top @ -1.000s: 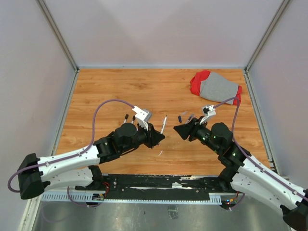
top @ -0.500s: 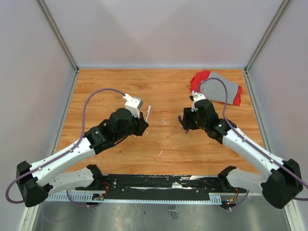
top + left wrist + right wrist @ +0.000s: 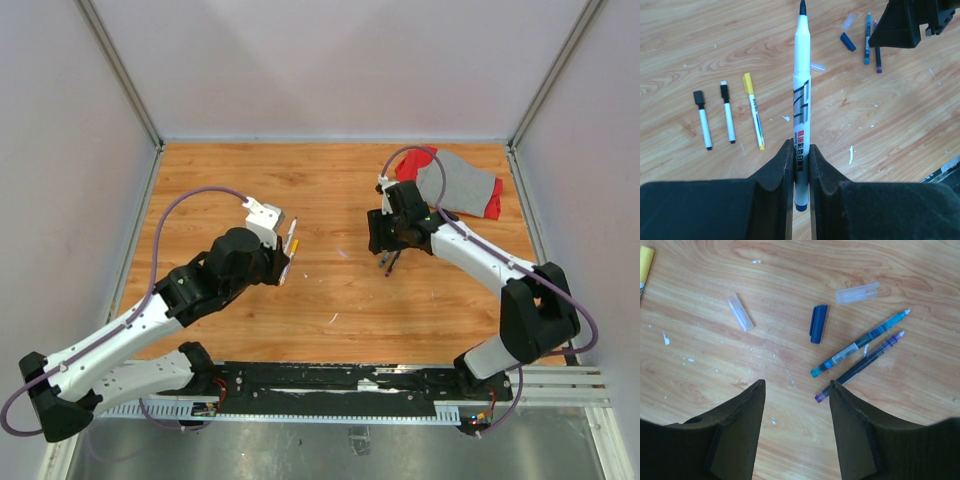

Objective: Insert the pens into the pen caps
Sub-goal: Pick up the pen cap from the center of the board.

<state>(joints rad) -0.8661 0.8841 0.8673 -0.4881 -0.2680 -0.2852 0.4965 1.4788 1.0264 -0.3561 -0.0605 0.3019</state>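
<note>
Roughly halfway, at a guess: three short pens capped at left, bare-tipped white pen clenched in left claw, right claw released over blue cap and two uncapped pens.

Wood-grain desk w/ scuffed, white-flecked top, boxed in by plain pale-grey back wall & side walls. Metal corner posts rise at rear corners; black rail along near edge. Light even, soft.
</note>
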